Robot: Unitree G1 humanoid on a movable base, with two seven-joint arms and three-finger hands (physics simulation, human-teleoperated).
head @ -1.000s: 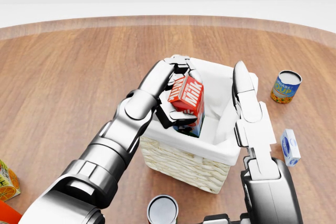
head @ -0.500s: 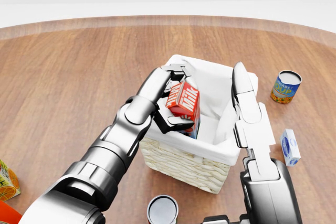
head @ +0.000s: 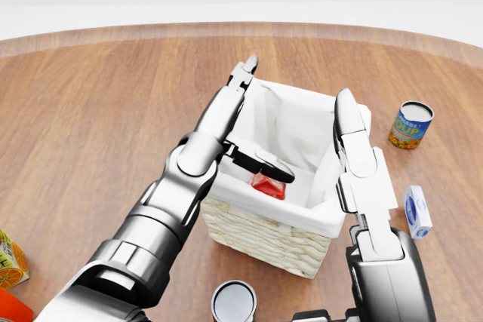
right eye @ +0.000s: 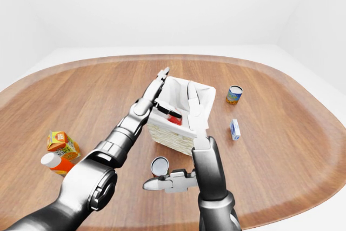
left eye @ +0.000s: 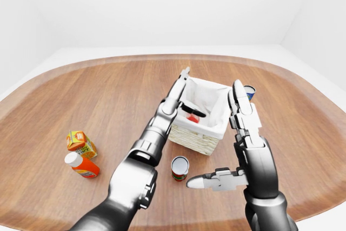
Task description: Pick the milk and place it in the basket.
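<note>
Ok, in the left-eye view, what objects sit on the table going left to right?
Orange bottle → orange juice carton → open can → basket with the milk lying inside → soup can.

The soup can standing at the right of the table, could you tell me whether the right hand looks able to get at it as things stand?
Probably yes. The soup can stands alone on bare wood, right of the basket, and the right hand, open and empty, is raised at the basket's right rim with nothing between them.
</note>
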